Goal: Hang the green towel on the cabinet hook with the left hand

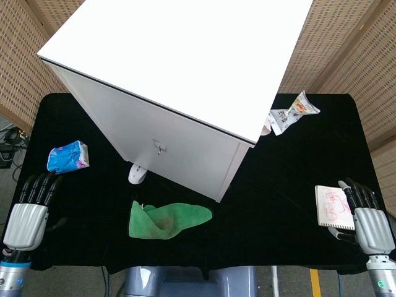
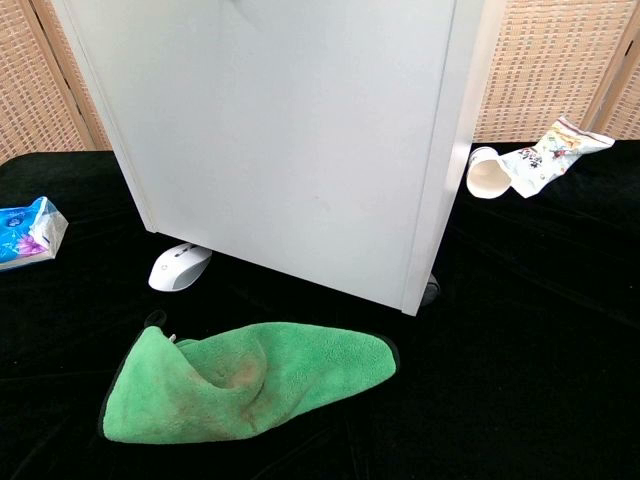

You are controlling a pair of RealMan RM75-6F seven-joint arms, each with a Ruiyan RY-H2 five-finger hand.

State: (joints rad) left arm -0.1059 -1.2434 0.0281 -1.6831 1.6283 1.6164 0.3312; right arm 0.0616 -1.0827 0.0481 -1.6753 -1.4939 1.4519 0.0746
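The green towel (image 1: 166,219) lies crumpled on the black table in front of the white cabinet (image 1: 179,80); the chest view shows the towel (image 2: 240,378) close up, with a small loop at its left end. A small metal hook (image 1: 159,147) sticks out of the cabinet's front face, above the towel. My left hand (image 1: 31,213) hovers above the table's near left edge, fingers straight and apart, holding nothing, well left of the towel. My right hand (image 1: 366,216) hovers above the near right edge, fingers extended, empty. Neither hand shows in the chest view.
A blue tissue pack (image 1: 68,156) lies left of the cabinet. A white mouse (image 1: 137,174) sits at the cabinet's base. A notepad (image 1: 333,206) lies by my right hand. A paper cup (image 2: 487,174) and a snack bag (image 1: 294,113) are at the back right.
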